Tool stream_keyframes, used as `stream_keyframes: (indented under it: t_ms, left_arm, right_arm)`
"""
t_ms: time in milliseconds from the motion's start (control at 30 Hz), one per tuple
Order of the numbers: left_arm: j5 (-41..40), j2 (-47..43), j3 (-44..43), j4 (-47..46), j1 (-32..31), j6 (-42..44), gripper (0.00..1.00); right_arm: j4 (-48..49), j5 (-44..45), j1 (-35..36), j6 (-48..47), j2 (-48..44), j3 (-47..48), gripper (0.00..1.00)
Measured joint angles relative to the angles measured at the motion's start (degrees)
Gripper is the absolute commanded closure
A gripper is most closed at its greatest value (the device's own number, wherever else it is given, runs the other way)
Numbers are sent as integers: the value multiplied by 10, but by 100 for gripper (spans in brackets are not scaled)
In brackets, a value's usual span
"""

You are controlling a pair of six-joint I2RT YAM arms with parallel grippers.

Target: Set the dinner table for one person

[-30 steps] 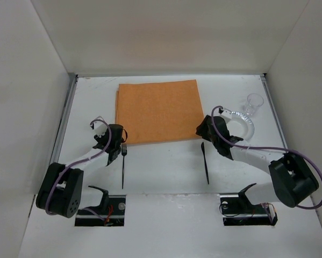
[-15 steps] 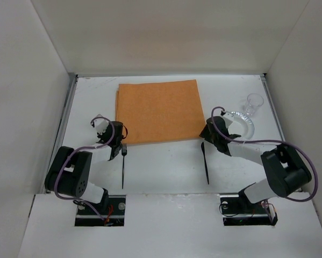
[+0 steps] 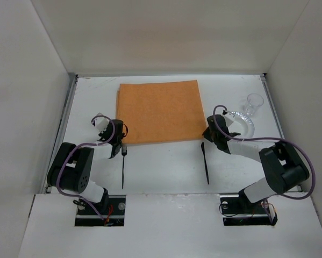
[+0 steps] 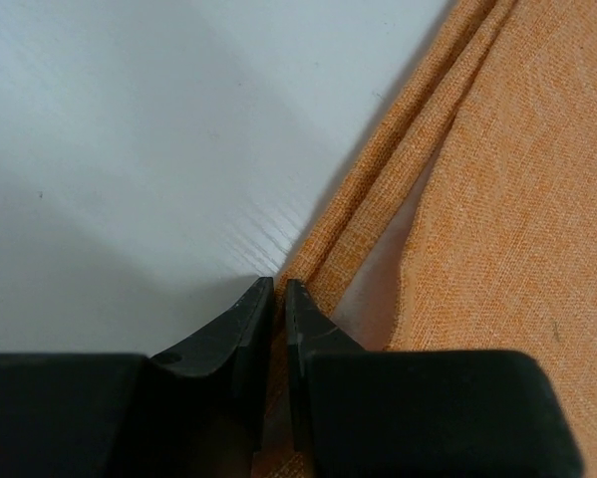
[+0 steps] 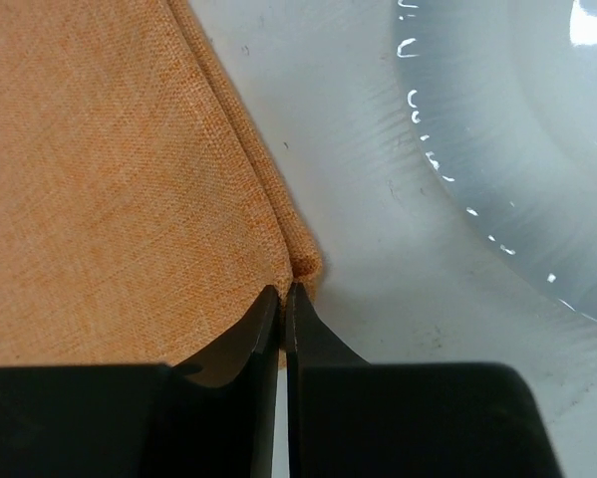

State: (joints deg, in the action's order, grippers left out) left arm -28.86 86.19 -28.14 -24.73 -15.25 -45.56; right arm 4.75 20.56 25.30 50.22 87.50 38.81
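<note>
Dinner table [image 3: 166, 166] job, left gripper [image 4: 278, 289] and right gripper [image 5: 281, 291] pinched tight on cloth [image 3: 158, 110] corners mid-frame, could skew or slip free if tugged unevenly.

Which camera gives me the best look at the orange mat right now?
Top external: the whole orange mat shows, all four edges, on the table. Left wrist shows only its layered edge by the near-left corner; right wrist shows only its near-right corner.
</note>
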Motion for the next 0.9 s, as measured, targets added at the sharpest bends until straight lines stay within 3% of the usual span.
stream_keyframes:
  t_ms: [300,500,633,733,900]
  left_arm:
    - [31,-13,10,-4,-2,-4,94]
    - [44,-57,40,17,-10,-7,94]
    - [44,-91,58,33,-14,-8,92]
    - [40,-118,63,46,-17,-8,86]
    - [26,-183,63,55,-34,-7,70]
  right_arm:
    - [-3,0,0,28,-112,-77,97]
    - [-21,0,0,36,-165,-114,90]
    - [-26,0,0,35,-162,-116,68]
    - [-31,1,0,25,-152,-115,44]
    - [-52,6,0,3,-178,-110,31]
